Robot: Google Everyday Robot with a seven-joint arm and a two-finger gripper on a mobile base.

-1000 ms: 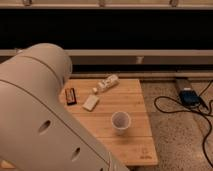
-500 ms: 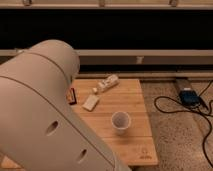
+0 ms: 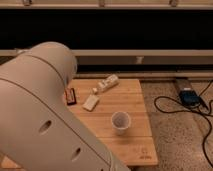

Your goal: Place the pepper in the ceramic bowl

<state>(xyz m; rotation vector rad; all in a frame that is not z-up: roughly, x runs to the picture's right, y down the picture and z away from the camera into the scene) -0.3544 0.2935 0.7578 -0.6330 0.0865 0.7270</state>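
arm (image 3: 45, 115) fills left; white cup (image 3: 120, 121) on wooden table (image 3: 132, 97); end effector unseen

Looks down past the near arm (image 3: 45, 120) onto table (image 3: 134, 102), claw unseen.

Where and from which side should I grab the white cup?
I'd take the white cup by its rim wall, coming straight down: it stands upright, mouth open, touching nothing else on the table. The gripper is not in view; only the arm fills the left.
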